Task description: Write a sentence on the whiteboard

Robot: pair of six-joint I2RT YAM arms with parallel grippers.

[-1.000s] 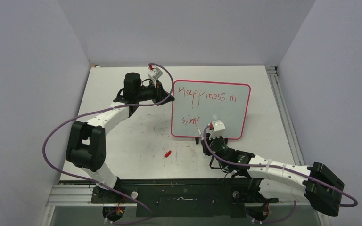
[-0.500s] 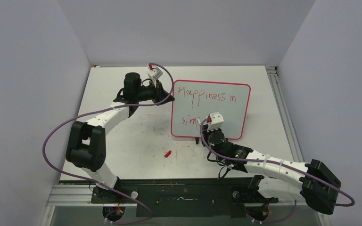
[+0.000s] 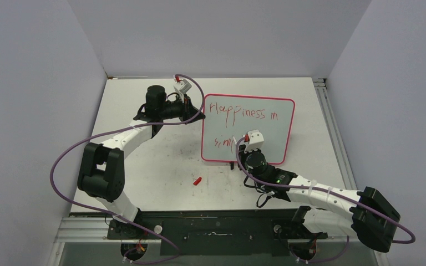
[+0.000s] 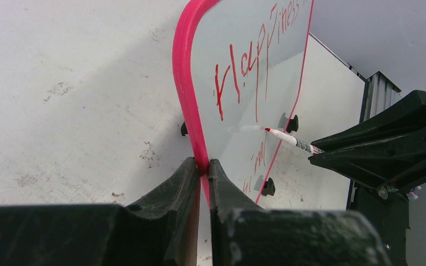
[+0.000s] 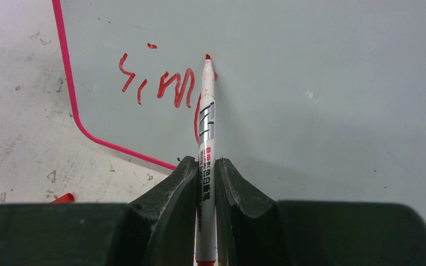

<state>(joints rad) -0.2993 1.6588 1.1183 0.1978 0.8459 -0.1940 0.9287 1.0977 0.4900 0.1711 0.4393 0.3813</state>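
The whiteboard (image 3: 266, 133) with its pink-red rim stands tilted on the table right of centre. The sentence (image 3: 243, 112) reads "Happiness in" on top and "sim" plus a stroke (image 5: 163, 83) below. My left gripper (image 4: 202, 166) is shut on the whiteboard's left rim (image 4: 184, 94). My right gripper (image 5: 205, 172) is shut on a white marker (image 5: 206, 133). Its red tip (image 5: 207, 57) is at the board just right of "sim". In the top view the right gripper (image 3: 243, 151) sits over the board's lower edge and the left gripper (image 3: 196, 113) at its left edge.
A red marker cap (image 3: 197, 180) lies on the scuffed white tabletop (image 3: 161, 160) below and left of the board; it also shows at the edge of the right wrist view (image 5: 64, 198). Grey walls enclose the table on three sides. A metal rail (image 3: 333, 138) runs along the right.
My right arm has moved up and a little left, bringing the marker tip higher on the board. The stroke after "sim" was already there. The left arm has not moved.
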